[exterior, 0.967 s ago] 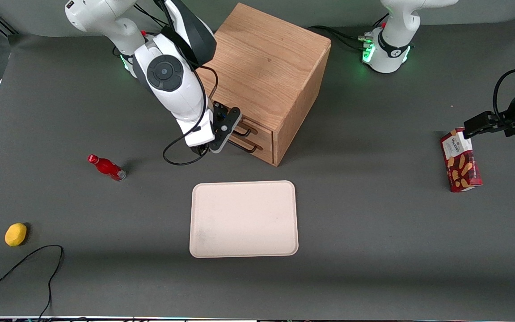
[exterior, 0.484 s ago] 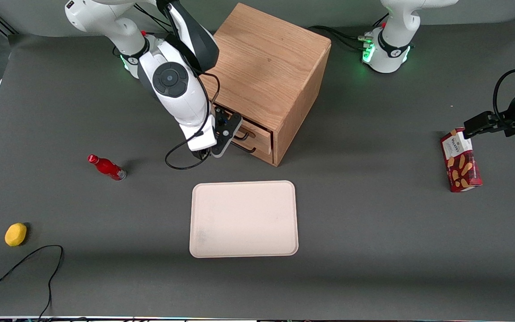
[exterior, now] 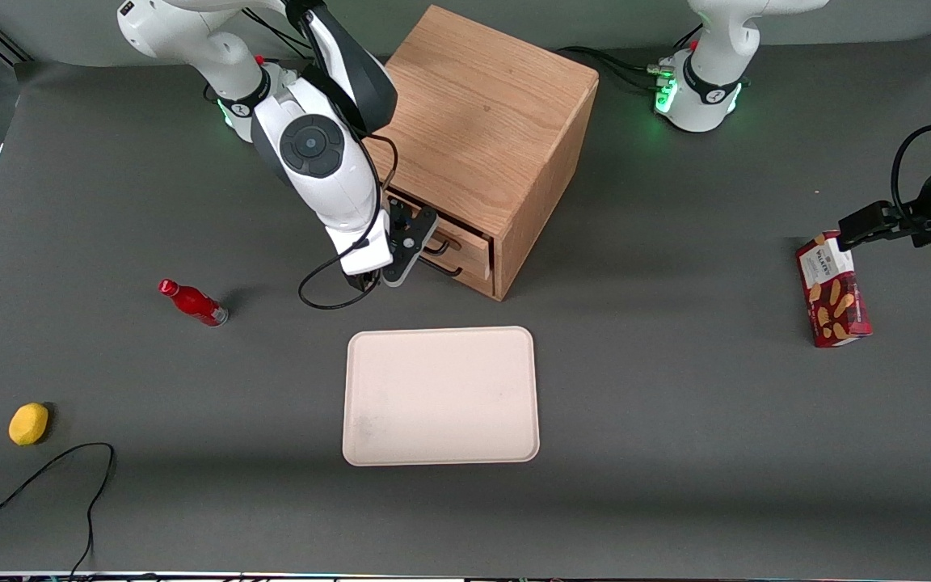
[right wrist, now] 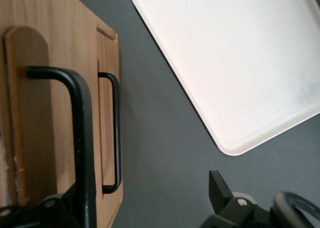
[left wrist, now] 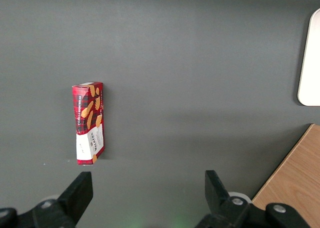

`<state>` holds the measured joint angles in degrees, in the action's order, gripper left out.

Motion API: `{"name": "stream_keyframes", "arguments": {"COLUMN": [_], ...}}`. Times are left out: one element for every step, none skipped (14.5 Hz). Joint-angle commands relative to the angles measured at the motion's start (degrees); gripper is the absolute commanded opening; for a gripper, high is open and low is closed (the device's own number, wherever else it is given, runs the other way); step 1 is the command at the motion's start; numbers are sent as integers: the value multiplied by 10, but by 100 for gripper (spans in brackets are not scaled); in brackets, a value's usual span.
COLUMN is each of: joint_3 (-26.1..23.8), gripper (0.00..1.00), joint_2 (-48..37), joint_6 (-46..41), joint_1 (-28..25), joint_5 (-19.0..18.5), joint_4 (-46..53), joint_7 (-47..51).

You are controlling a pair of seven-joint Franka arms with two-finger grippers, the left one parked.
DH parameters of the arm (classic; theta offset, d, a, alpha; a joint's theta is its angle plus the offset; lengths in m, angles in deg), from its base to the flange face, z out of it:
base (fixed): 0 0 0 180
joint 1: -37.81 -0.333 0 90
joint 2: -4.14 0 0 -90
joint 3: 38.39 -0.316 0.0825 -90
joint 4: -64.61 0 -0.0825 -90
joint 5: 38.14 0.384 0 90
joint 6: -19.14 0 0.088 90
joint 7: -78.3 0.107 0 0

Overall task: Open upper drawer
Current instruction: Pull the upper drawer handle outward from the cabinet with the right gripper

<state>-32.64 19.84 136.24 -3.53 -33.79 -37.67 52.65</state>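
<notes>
while the gripper [exterior: 410, 240] sits at the black bar handle [right wrist: 80, 133] of the upper drawer [exterior: 465, 236], its fingers are parted; two drawers front one oak cabinet [exterior: 486, 121]; nearer the camera lies one cream tray [exterior: 440, 395].

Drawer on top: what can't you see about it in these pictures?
- Inside the upper drawer: in the front view, the cabinet top covers it.
- Its handle: in the right wrist view, one end is cut off by the picture edge. In the front view, the open gripper hides most of it.
- Whether a finger touches the handle: neither view shows it.
</notes>
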Motion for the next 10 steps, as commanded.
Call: {"name": "stream_keyframes", "arguments": {"joint_3": [4, 5, 5, 6, 7, 7, 7, 7, 8, 9], "gripper": [100, 100, 100, 100, 100, 100, 100, 100, 100, 100], "joint_2": [6, 6, 7, 13, 14, 19, 21, 22, 23, 27], "joint_6": [15, 18, 18, 18, 18, 18, 18, 18, 18, 16], "joint_1": [0, 1, 4, 6, 6, 10, 13, 16, 19, 22], "joint_5": [-12, -12, -12, -12, -12, -12, -12, -10, -9, -7], "joint_4": [3, 3, 8, 13, 17, 22, 25, 27, 33, 41], "joint_7": [5, 5, 4, 4, 4, 4, 4, 4, 1, -6]}}
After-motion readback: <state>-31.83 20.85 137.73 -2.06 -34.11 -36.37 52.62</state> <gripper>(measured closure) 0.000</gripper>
